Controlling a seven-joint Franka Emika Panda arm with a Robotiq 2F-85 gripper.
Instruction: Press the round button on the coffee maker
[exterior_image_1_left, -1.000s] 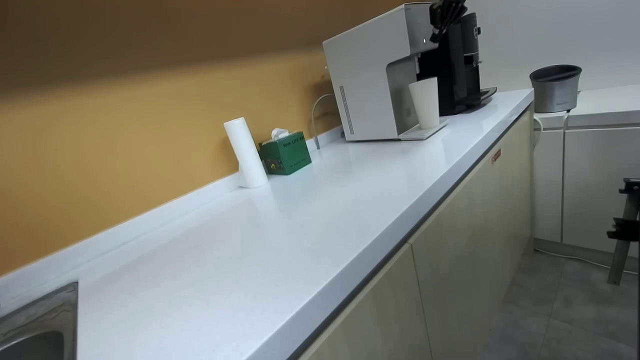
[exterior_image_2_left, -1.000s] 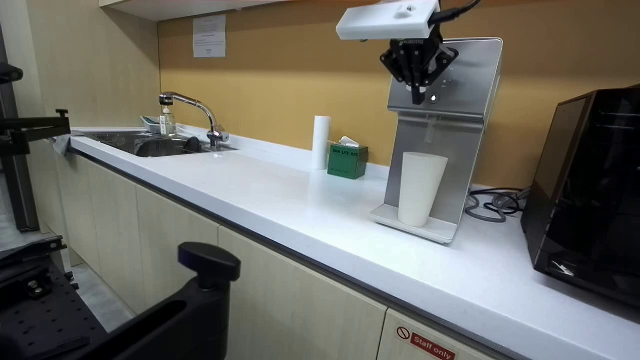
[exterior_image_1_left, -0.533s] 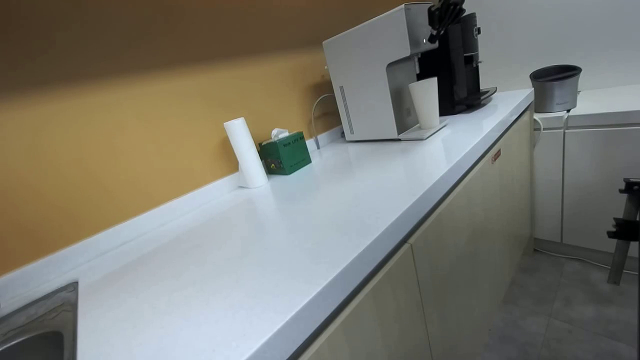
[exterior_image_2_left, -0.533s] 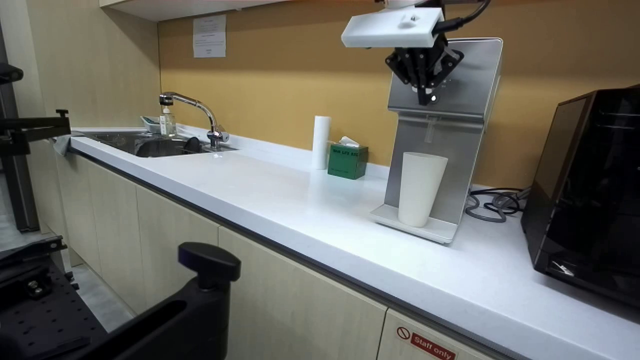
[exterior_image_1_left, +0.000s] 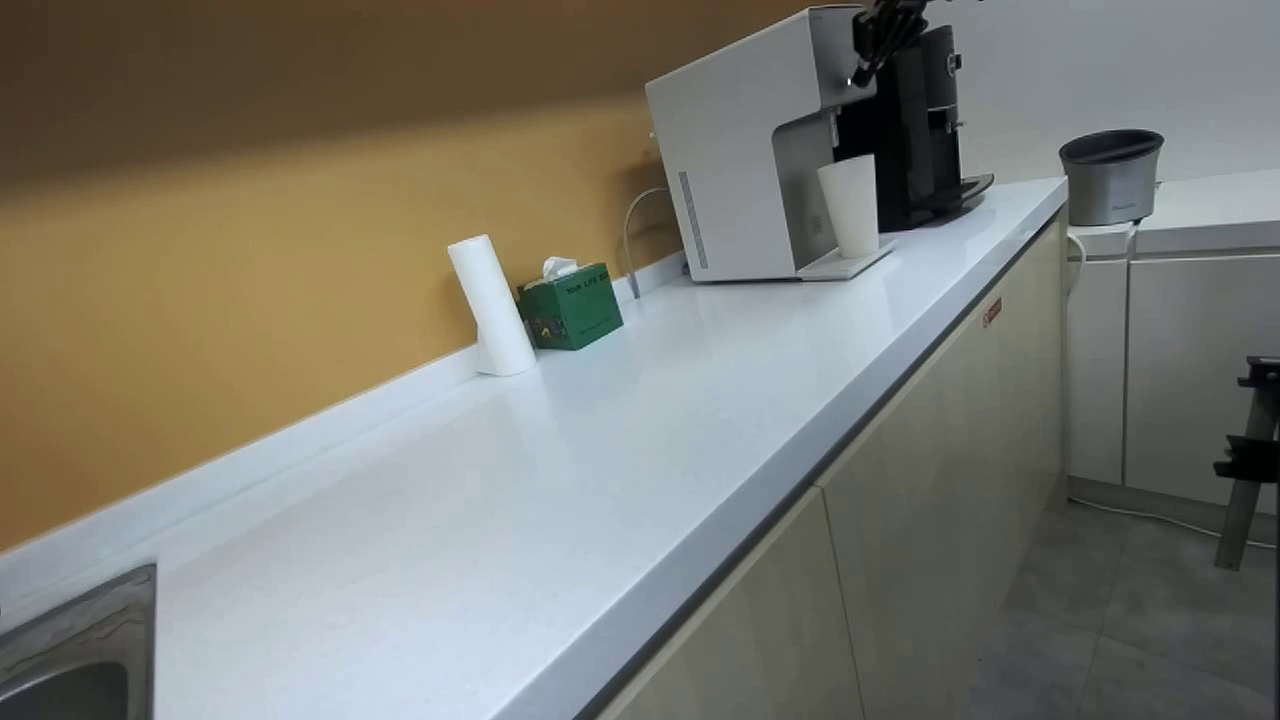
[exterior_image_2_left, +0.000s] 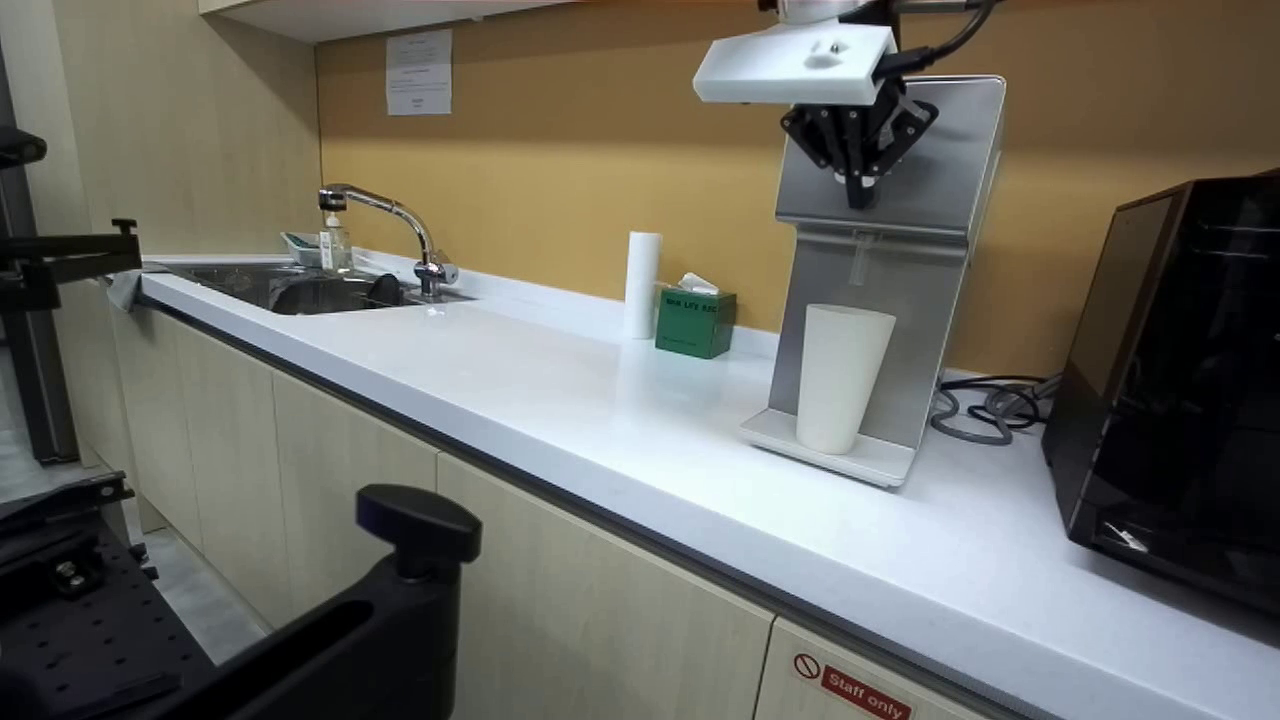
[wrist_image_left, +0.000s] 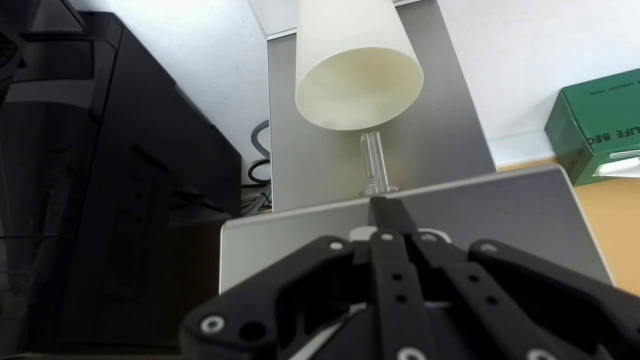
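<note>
On the worktop (exterior_image_2_left: 580, 400), in an exterior view, the silver coffee maker (exterior_image_2_left: 910, 285) is placed w/ a white cup (exterior_image_2_left: 845, 380) stood on its base tray (exterior_image_2_left: 885, 463), under the spout (exterior_image_2_left: 861, 258). Above the cup, the end effector (exterior_image_2_left: 860, 192) is held pointing down before the upper panel (exterior_image_2_left: 955, 150); its fingers (exterior_image_2_left: 857, 194) are pressed together, w/ nothing seen btwn them. Lower-mid. panel is covered by the fingers, so the round button can't be made out there, and contact can't be told. To the R. a blk appliance (exterior_image_2_left: 1190, 390) is seen, w/ cables (exterior_image_2_left: 1008, 404) btwn. Nr. the wall (exterior_image_2_left: 540, 170), a green tissue box (exterior_image_2_left: 695, 322) and a paper roll (exterior_image_2_left: 642, 288) are set side by side, w/ a sink (exterior_image_2_left: 320, 296) well beyond.

In an exterior view, a grey container (exterior_image_1_left: 1112, 193) is shown on a white cabinet (exterior_image_1_left: 1195, 360), past the worktop's end; the end effector is partly cut off by the top edge, its fingers nr. the coffee maker's front.

In the wrist view, the closed fingers are seen overlapping the upper panel, tips at its lower edge. Beyond them the clear spout and the cup's mouth are seen; the blk appliance and green tissue box are shown at opposite sides.
</note>
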